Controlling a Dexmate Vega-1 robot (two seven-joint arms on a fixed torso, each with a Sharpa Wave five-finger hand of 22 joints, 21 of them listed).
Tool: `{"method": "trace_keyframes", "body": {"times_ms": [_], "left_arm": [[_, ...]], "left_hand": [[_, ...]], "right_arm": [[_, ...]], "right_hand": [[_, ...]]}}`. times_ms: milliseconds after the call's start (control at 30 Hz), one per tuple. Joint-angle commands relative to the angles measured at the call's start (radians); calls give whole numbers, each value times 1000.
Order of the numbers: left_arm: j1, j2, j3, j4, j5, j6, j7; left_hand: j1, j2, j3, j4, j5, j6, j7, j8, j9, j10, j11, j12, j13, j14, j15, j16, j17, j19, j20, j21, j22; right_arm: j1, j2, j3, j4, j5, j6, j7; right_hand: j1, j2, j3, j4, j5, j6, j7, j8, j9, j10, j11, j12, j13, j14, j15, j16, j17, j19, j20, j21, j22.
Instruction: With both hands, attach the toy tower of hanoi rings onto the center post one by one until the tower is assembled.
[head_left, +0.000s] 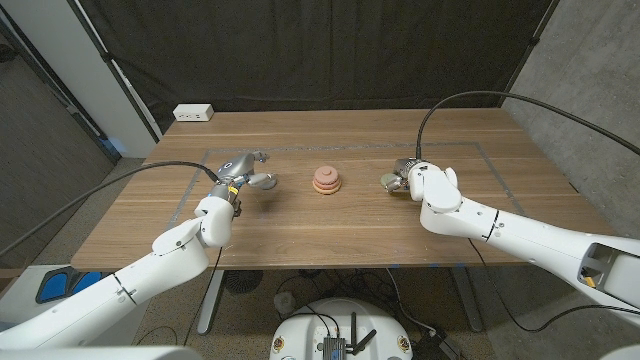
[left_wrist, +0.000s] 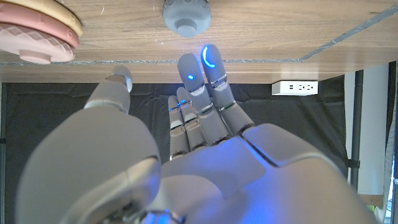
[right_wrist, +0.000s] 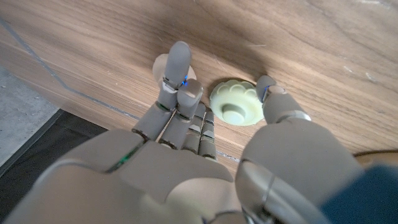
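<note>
Black curtains hang behind a wooden table (head_left: 340, 230), and a white power strip (head_left: 193, 113) sits at the far corner of the table, well away from the toy. Near the middle of the table stands the toy tower (head_left: 328, 180), a small stack of pink and tan rings, wide at the bottom and small at the top. Its pink and tan edge also shows in the left wrist view (left_wrist: 37, 31). Grey tape lines (head_left: 480, 150) run on the wood around the tower. The left hand (head_left: 243, 175) is on the robot's left side of the tower, near it but not touching it. Its fingers (left_wrist: 199, 93) are stretched out and close together, with the thumb off to one side, and it holds nothing. Small blue lights glow on the fingertips. A grey round piece (left_wrist: 186, 15) with a little knob lies on the wood just past those fingertips, and the tower is farther off to the side. The right hand (head_left: 412, 180) is on the other side of the tower, also a little way from it. A pale green ring (right_wrist: 236, 104) with a wavy edge lies on the wood between its thumb and its fingers (right_wrist: 180, 81). The thumb is right beside the ring, but I cannot tell if it touches. The fingers are straight and close together, pointing down at the wood. A tan round piece (right_wrist: 160, 65) peeks out from behind them.
</note>
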Motion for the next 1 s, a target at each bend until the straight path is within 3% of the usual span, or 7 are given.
{"method": "trace_keyframes", "body": {"times_ms": [33,200,367,633,933,1000], "left_arm": [[-3,0,4,6,-6,-3,-3],[0,1,5,1,-5,2,-3],[8,2,-2,-8,-11,5,2],[23,8,-14,-18,-21,8,7],[24,10,-13,-22,-24,9,6],[21,11,-9,-23,-20,13,3]], "left_hand": [[-7,-5,5,0,5,8,2,1,5,10,2,4,3,10,-88,1,5,10,-144,4,5],[-8,-4,6,1,5,9,2,1,6,10,2,4,4,10,-88,0,5,10,-144,4,6],[-9,-4,7,1,5,12,4,2,6,12,3,4,4,11,-88,0,5,10,-144,4,6],[-11,0,10,2,5,17,5,2,6,19,3,6,5,12,-88,-1,5,12,-144,6,8],[-16,3,14,3,5,22,4,2,7,21,5,5,6,13,-88,-3,6,14,-144,3,5],[-17,3,14,3,5,23,5,2,7,22,6,5,6,15,-88,0,9,15,-143,2,4]], "right_arm": [[4,0,-20,5,12,-16,-5],[-16,-4,-8,0,24,3,-50],[-30,-3,0,3,35,19,-80],[-41,-1,-3,7,32,24,-103],[-68,-5,17,-1,35,28,-151],[-73,-6,21,-4,32,27,-163]], "right_hand": [[1,13,-3,0,-6,5,6,6,0,14,0,8,3,-2,-106,7,1,-2,-95,10,3],[5,20,-3,-1,-6,29,-1,17,0,38,-11,17,4,4,-106,12,2,3,-95,11,0],[14,35,-4,-3,-6,110,-22,48,-1,119,-40,44,9,26,-108,24,3,19,-96,20,1],[30,40,-3,-9,-6,139,-39,57,-3,167,-56,58,14,46,-109,32,4,34,-97,25,3],[61,54,-5,-12,-4,216,-64,82,-6,277,-98,90,29,135,-111,47,7,97,-98,47,23],[69,56,-5,-13,-3,230,-67,86,-6,293,-97,94,32,153,-111,48,8,108,-99,48,27]]}}
